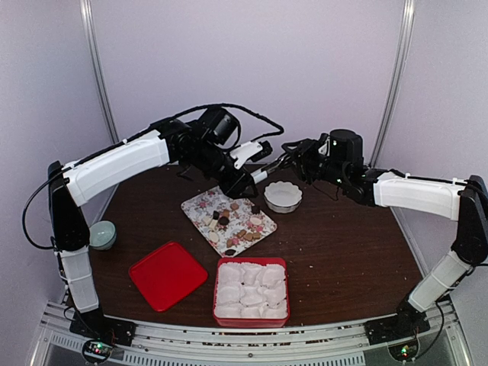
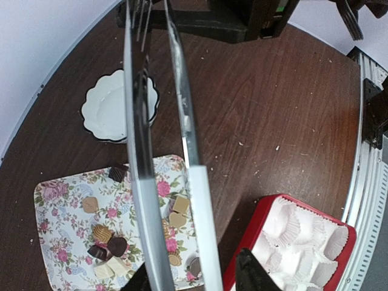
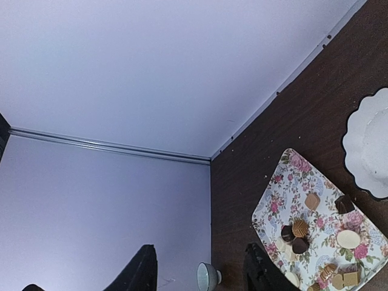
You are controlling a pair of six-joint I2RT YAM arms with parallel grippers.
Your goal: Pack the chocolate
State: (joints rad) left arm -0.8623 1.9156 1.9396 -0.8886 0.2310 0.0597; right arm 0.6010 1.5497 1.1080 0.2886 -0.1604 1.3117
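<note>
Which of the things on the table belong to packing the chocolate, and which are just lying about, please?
For the job: chocolates, floral tray they lie on, tongs, red box with white paper cups, probably the red lid.

Lying about, as far as I can tell: empty white scalloped bowl, small pale green bowl at the left edge.
</note>
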